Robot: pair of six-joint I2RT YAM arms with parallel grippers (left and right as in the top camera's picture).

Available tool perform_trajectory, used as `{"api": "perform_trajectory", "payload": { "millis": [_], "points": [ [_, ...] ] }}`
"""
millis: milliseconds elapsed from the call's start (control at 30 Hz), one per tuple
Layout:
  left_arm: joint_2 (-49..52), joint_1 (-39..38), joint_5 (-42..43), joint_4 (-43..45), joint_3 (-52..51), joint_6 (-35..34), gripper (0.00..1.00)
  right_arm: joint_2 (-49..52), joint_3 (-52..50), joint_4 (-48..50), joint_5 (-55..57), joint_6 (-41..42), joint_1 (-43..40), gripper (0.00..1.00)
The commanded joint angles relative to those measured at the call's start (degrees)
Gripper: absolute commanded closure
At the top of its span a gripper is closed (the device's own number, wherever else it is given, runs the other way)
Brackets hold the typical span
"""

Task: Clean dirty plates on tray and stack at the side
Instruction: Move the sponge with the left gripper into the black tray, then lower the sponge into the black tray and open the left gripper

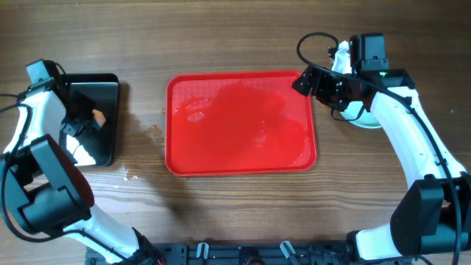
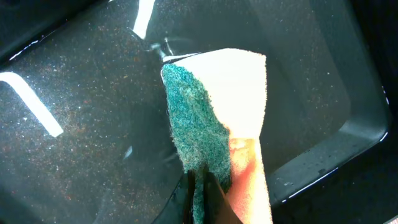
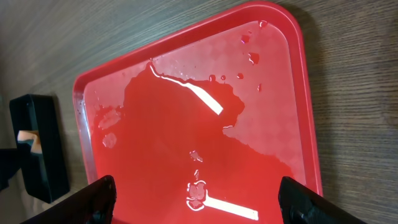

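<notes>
The red tray [image 1: 176, 158] lies mid-table, wet, with no plates on it; in the right wrist view its rim [image 3: 305, 93] and water patches fill the frame. A pale plate [image 1: 364, 119] shows right of the tray, mostly hidden under the right arm. My right gripper [image 1: 305, 81] hovers over the tray's far right corner, open [image 3: 202, 208], nothing between its fingers [image 3: 93, 199]. My left gripper [image 1: 88, 118] is down in the black tray, shut [image 2: 200, 199] on nothing, just above a sponge [image 2: 239, 87] with a green scouring side [image 2: 193, 118] and an orange body.
The glossy black tray [image 1: 110, 85] stands at the table's left, holding a shallow film of water [image 2: 74, 93]; it also shows at the left edge of the right wrist view as a black tray [image 3: 43, 162]. Water drops lie on the wood between the two trays [image 1: 151, 132].
</notes>
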Motion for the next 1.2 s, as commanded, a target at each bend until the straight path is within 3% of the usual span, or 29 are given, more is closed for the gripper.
{"api": "perform_trajectory", "payload": {
  "millis": [0, 367, 533, 800, 900, 1067, 1167],
  "points": [
    [0.9, 0.3, 0.2, 1.7, -0.5, -1.0, 0.96, -0.5, 0.1, -0.1, -0.6, 0.4, 0.2, 0.16],
    [3.1, 0.0, 9.8, 12.1, -0.5, -0.9, 0.96, -0.5, 0.0, -1.6, -0.6, 0.4, 0.2, 0.16],
    [-0.7, 1.2, 11.2, 8.3, -0.5, -0.7, 0.96, -0.5, 0.1, -1.6, -0.5, -0.1, 0.2, 0.15],
    [-15.2, 3.2, 11.2, 5.6, -0.5, 1.0, 0.96, -0.5, 0.1, -1.1, -0.4, -0.3, 0.2, 0.15],
    [-18.6, 3.2, 8.3, 1.8, -0.5, 1.6, 0.96, -0.5, 0.0, -1.4, -0.4, -0.3, 0.2, 0.15],
    [-16.3, 3.3, 3.8, -1.6, -1.9, 0.4, 0.96, -0.5, 0.0, -1.4, -0.4, -0.3, 0.2, 0.15],
    [-12.7, 3.7, 2.0, -1.3, -4.2, -4.5, 0.96, -0.5, 0.1, -1.4, -0.4, -0.3, 0.2, 0.15]
  ]
}}
